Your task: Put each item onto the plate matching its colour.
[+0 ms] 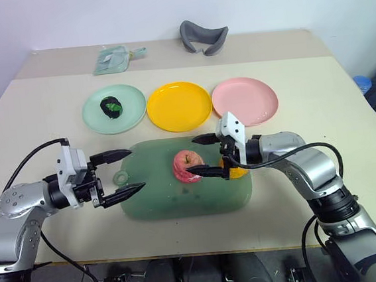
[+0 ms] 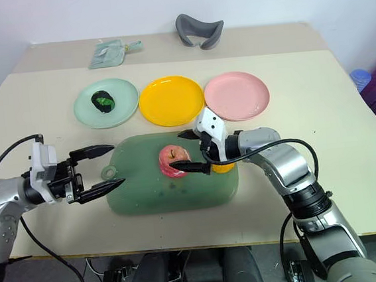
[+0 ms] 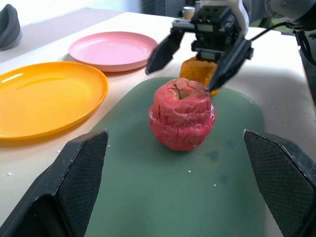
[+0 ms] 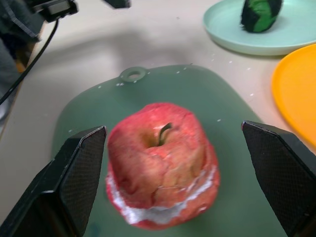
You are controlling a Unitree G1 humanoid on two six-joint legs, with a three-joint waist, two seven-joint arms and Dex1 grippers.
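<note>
the red-pink apple (image 1: 186,166) stands upright on the big green mat (image 1: 161,203), stem up, free of any grip. taking the apple as the landmark: the right gripper (image 1: 203,156) faces it with its two black fingers spread wide, one tip beyond the apple and one on the near side, neither seen to touch it. just behind that gripper, on the side away from the apple, sits the orange lumpy fruit (image 3: 200,71), also on the mat and partly hidden. the left gripper (image 1: 116,172) hovers at the mat's opposite end from the apple, well apart from it, fingers equally wide and holding nothing.

beyond the apple lies the row of plates: the yellow plate (image 1: 178,106) straight behind it, the pink plate (image 1: 245,100) behind and toward the right arm, the mint green plate (image 1: 113,109) toward the left arm, already carrying the dark green-black lump (image 1: 111,106).

the likely trouble is in closing on the apple: its rounded, crackled skin could squirt out of narrow tips if the grip lands high or off-centre. the right arm's wrist is also close enough to the orange fruit to knock it off the mat when it swings toward the pink plate.
</note>
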